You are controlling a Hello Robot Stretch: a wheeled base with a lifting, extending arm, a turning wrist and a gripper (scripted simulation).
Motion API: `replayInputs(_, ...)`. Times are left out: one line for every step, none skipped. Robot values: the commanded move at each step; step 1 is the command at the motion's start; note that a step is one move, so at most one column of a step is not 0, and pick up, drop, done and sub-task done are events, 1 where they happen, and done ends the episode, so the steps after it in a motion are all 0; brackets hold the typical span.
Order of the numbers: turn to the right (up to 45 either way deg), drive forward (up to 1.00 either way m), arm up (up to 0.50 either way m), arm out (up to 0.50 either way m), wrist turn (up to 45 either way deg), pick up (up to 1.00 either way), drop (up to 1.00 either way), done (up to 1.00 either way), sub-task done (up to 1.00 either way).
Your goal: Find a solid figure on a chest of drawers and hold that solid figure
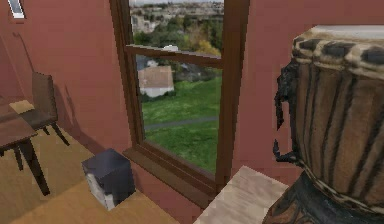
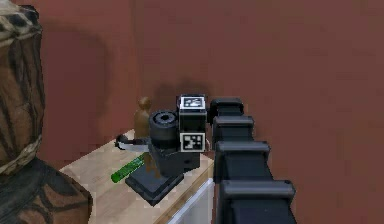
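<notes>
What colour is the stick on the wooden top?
Green. The stick shows best in the arm side view.

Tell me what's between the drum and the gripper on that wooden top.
In the arm side view, a thin green stick lies on the top between the drum and the gripper, close by the gripper; the rest is bare wood.

Dark segmented arm — white marked squares — dark claw.

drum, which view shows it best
The forward view: the drum stands large at its right, with its patterned rim, ropes and wooden body all clear. The arm side view catches a strip of the drum at its left edge, rim, side and base.
</notes>
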Motion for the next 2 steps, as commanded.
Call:
replayInputs(0.0,0.00,0.00,0.00,0.0,1.00,0.00,0.00,0.00)
replayInputs(0.0,0.00,0.00,0.00,0.0,0.00,0.00,1.00,0.00)
